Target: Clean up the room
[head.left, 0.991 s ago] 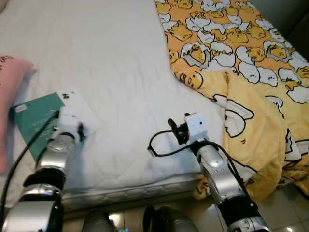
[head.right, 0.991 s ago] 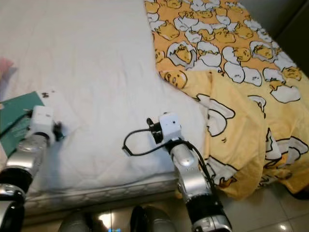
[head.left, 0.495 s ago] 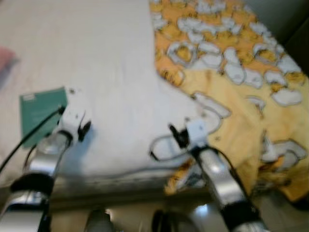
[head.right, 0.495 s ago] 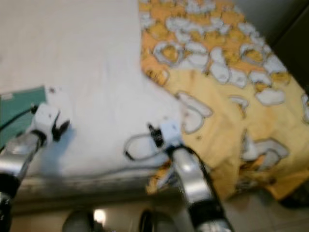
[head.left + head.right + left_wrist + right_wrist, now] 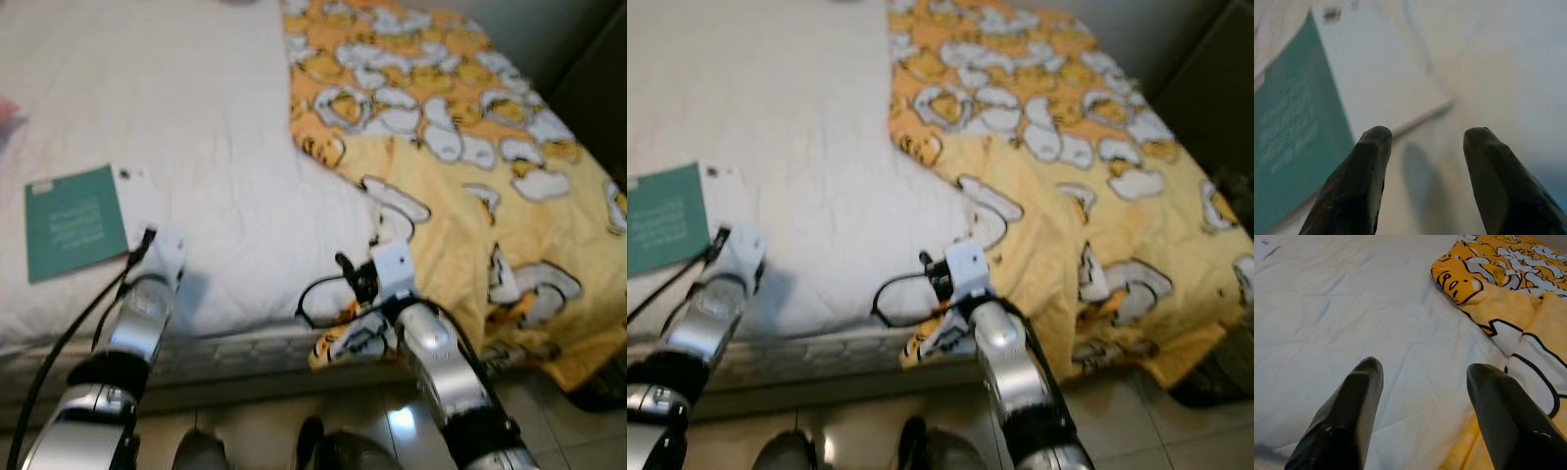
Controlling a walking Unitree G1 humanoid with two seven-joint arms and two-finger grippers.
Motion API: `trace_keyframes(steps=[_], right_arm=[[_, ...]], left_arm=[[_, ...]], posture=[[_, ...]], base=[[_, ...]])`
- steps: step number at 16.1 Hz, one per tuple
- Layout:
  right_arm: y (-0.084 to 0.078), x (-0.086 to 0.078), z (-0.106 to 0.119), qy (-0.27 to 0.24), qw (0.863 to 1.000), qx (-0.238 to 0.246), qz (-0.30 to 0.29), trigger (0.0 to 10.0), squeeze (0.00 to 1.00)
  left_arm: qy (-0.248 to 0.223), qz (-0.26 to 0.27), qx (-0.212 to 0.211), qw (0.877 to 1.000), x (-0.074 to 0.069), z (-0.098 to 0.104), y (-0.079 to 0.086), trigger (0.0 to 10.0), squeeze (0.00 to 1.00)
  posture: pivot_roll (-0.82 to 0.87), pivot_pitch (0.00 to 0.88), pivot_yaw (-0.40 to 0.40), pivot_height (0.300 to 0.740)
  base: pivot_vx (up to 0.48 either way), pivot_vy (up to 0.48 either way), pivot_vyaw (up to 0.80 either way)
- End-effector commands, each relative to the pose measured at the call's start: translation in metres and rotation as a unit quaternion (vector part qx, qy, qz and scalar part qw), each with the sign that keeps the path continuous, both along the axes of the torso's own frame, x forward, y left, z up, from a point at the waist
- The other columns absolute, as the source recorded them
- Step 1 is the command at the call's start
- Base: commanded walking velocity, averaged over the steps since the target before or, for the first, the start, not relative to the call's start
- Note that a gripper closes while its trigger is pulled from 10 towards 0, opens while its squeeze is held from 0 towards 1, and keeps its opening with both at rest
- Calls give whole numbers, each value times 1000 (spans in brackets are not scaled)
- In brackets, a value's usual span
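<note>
Both my claws spread wide at the bed's near edge.

My left gripper [image 5: 1422,142] hovers beside the green book [image 5: 74,220]; my right gripper [image 5: 1422,377] faces bare white sheet [image 5: 196,108] alongside the yellow blanket [image 5: 470,166], which spills over the bed's edge.

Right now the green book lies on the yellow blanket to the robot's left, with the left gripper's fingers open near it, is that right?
Not quite: the book lies on the white sheet, as the left eye view shows. The blanket is on the right. The left gripper is open near it.
</note>
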State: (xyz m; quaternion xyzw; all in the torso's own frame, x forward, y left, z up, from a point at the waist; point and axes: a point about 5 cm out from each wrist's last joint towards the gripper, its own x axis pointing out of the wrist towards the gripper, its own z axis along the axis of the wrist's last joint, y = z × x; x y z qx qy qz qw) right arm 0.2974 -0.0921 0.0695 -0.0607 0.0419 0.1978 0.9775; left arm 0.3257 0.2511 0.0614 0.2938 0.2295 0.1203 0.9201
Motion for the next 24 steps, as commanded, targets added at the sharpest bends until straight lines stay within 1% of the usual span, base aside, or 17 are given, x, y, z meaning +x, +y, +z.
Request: trace_keyframes(steps=[1, 2, 3, 5, 7, 9, 10, 12, 14, 15, 16, 17, 19, 20, 21, 22, 24], right_arm=[[-4, -1, -2, 3, 1000, 3, -2, 10000, 0], [-4, -2, -2, 4, 1000, 5, 2, 10000, 0], [-3, -5, -1, 1, 1000, 7, 20, 10000, 0], [-4, -14, -2, 2, 999, 8, 43, 10000, 0], [-6, -19, -6, 9, 999, 8, 42, 10000, 0], [-7, -28, -7, 13, 999, 7, 47, 10000, 0], [-9, -33, -6, 12, 999, 6, 48, 10000, 0], [-18, -49, -7, 22, 999, -1, 45, 10000, 0], [-23, -71, -7, 35, 997, -8, 68, 10000, 0], [-23, -77, -6, 35, 996, -9, 79, 10000, 0], [-22, -90, -4, 41, 995, -11, 94, 10000, 0], [-25, -95, -3, 50, 994, -9, 93, 10000, 0], [-27, -101, -6, 66, 994, -11, 92, 10000, 0], [-27, -103, -6, 71, 993, -12, 94, 10000, 0], [-26, -103, -6, 73, 993, -12, 95, 10000, 0], [-25, -103, -5, 77, 992, -12, 96, 10000, 0], [-25, -104, -4, 81, 992, -12, 98, 10000, 0]], left_arm=[[-12, 25, 4, 1000, 3, 2, 4, 10000, 0], [-19, 34, 7, 999, 3, 5, 7, 10000, 0], [-62, 69, 8, 996, 8, 19, 17, 10000, 0], [-130, 91, 13, 987, 19, 49, 26, 10000, 0], [-127, 87, 6, 988, 27, 54, 25, 10000, 0], [-134, 72, 0, 988, 39, 68, 17, 10000, 0], [-124, 62, 0, 990, 43, 70, 12, 10000, 0], [-117, 68, 17, 991, 49, 77, 11, 10000, 0], [-136, 138, 33, 981, 43, 84, 32, 10000, 0], [-143, 150, 36, 978, 42, 85, 37, 10000, 0], [-147, 169, 32, 974, 39, 86, 45, 10000, 0], [-147, 174, 38, 973, 38, 87, 47, 10000, 0], [-141, 178, 26, 974, 36, 84, 50, 10000, 0], [-139, 179, 2, 974, 36, 82, 50, 10000, 0], [-137, 177, 3, 975, 35, 82, 51, 10000, 0], [-129, 190, 27, 973, 31, 79, 58, 10000, 0], [-124, 208, 39, 969, 25, 78, 67, 10000, 0]], posture=[[-27, 151, -160, 740], [-33, 148, -159, 740], [-46, 145, -154, 740], [-53, 150, -149, 740], [-68, 162, -150, 740], [-95, 180, -145, 740], [-111, 196, -144, 740], [-153, 247, -156, 740], [-220, 294, -167, 740], [-232, 301, -168, 740], [-251, 309, -174, 740], [-250, 318, -179, 740], [-240, 329, -184, 740], [-235, 339, -186, 740], [-235, 339, -186, 740], [-229, 350, -190, 740], [-230, 355, -190, 740]], base=[[0, 0, 0], [0, 0, 0], [0, 0, 0], [0, 0, 0], [0, 0, 0], [0, 0, 0], [0, 0, 0], [0, 0, 0], [0, 0, 0], [0, 0, 0], [0, 0, 0], [0, 0, 0], [0, 0, 0], [0, 0, 0], [0, 0, 0], [0, 0, 0], [0, 0, 0]])
